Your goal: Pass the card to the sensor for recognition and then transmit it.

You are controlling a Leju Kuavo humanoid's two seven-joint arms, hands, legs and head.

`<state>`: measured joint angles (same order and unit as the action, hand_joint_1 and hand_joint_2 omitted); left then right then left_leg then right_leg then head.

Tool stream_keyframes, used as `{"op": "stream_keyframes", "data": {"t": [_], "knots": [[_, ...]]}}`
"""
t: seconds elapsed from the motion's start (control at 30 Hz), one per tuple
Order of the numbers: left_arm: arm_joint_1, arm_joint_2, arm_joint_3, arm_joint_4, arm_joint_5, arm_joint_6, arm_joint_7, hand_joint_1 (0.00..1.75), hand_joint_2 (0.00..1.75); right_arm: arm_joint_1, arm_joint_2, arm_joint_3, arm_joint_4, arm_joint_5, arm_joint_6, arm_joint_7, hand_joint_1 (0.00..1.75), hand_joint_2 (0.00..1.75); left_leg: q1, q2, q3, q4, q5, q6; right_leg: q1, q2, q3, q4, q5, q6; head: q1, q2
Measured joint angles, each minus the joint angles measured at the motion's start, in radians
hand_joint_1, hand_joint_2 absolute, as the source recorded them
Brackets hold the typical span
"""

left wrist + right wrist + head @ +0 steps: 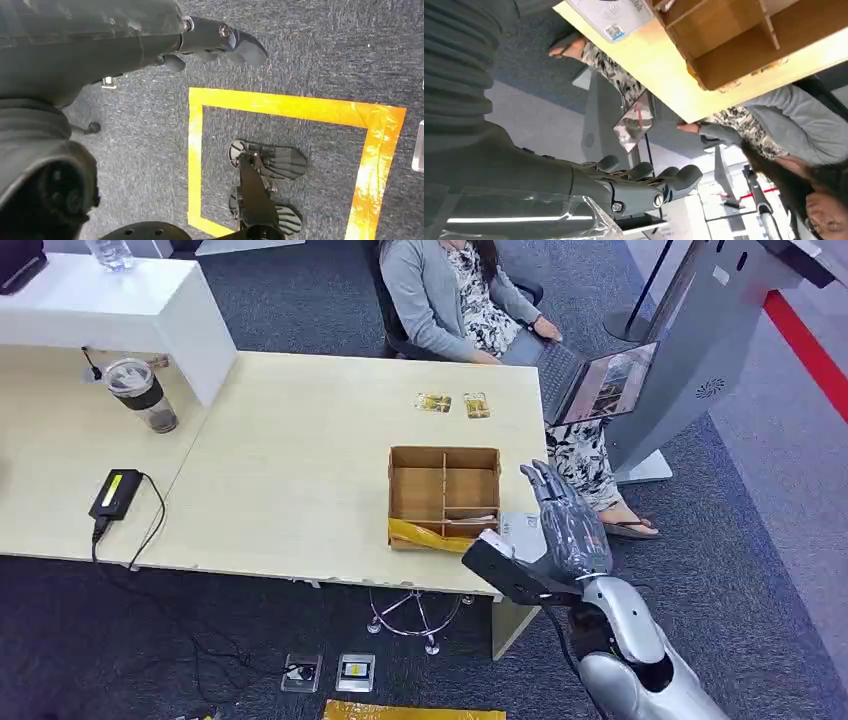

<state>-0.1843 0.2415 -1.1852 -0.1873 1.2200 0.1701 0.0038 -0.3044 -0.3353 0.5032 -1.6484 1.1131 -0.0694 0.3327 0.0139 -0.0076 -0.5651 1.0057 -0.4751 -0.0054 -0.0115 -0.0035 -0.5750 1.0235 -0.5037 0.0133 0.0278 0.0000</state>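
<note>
Two small gold-patterned cards (pixel 433 402) (pixel 477 405) lie side by side on the pale table (pixel 290 470), beyond a brown cardboard box (pixel 445 495) with several compartments. A thin pale item (pixel 472 520) lies in the box's near right compartment. A white flat sensor (pixel 520 525) (pixel 611 15) sits at the table's right edge beside the box (pixel 734 40). My right hand (pixel 565 520) (pixel 649 182) hovers just right of the sensor, fingers stretched out and holding nothing. My left hand (pixel 220 42) hangs over the floor with nothing in it.
A person (pixel 450 295) sits at the table's far side with a laptop (pixel 595 380). A grey kiosk stand (pixel 690 370) rises at the right. A lidded cup (pixel 140 395) and a black power adapter (pixel 116 493) sit at the left. Yellow tape (pixel 280 107) marks the floor.
</note>
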Motion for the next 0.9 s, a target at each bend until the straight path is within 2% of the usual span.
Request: {"op": "stream_keyframes", "data": {"t": [0.43, 0.67, 0.9], "knots": [[-0.003, 0.001, 0.0, 0.0, -0.014, 0.007, 0.0, 0.0, 0.0, -0.125, 0.083, 0.007, 0.335, 0.034, -0.151, -0.075, 0.0, 1.75, 0.0, 0.0, -0.001, 0.0, 0.0, 0.0, 0.0, 0.0, 0.0, 0.0, 0.0, 0.0, 0.0, 0.0], [-0.003, 0.003, 0.0, 0.0, -0.018, -0.008, -0.012, 0.0, 0.0, -0.159, 0.119, 0.016, 0.45, 0.007, -0.161, -0.09, 0.0, 1.75, 0.0, 0.0, -0.001, 0.0, 0.0, 0.0, 0.0, 0.0, 0.0, 0.0, 0.0, 0.0, 0.0, 0.0], [-0.003, 0.009, 0.0, 0.0, -0.017, -0.011, -0.022, 0.0, 0.0, -0.16, 0.141, 0.029, 0.482, -0.01, -0.156, -0.08, 0.0, 1.75, 0.0, 0.0, 0.0, 0.0, 0.0, 0.0, 0.0, 0.0, -0.001, 0.0, 0.0, 0.0, 0.0, 0.0]]}}
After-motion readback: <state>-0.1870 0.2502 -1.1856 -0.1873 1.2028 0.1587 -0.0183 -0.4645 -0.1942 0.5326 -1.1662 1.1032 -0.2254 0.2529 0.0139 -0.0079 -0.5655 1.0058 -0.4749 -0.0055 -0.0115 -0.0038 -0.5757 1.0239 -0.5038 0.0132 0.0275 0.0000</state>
